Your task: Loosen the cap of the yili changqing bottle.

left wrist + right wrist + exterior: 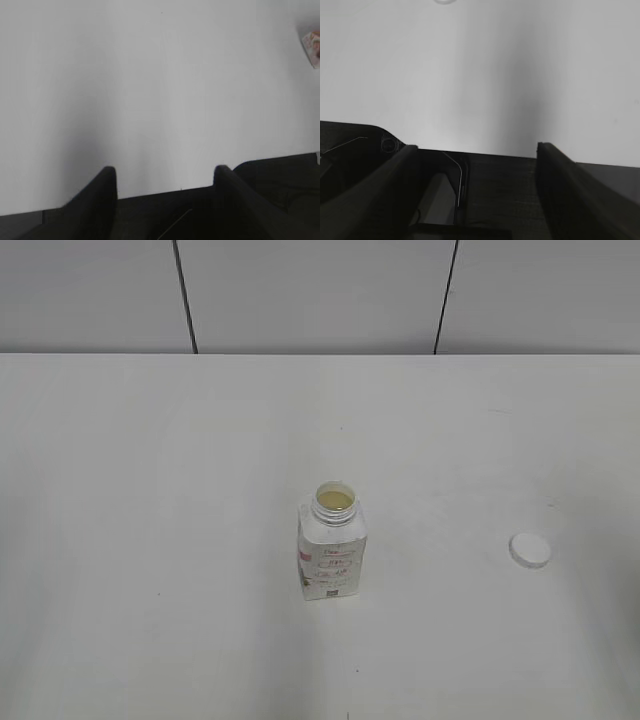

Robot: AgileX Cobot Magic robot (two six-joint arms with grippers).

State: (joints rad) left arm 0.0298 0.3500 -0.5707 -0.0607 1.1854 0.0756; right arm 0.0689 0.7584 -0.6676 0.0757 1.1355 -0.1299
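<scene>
Bottle: you see the yili changqing bottle standing upright near the middle of the bench, squarish, white, with rounded shoulders.
Neck: its short threaded neck is open, and you can look down onto pale yellowish contents inside.
Label: the side facing you carries pink-red marks, small print and a dark code square low down.
Cap: the cap is off; you find this small round white disc lying flat on the bench, well apart to the bottle's right.

Bottle label print illegible.
</scene>
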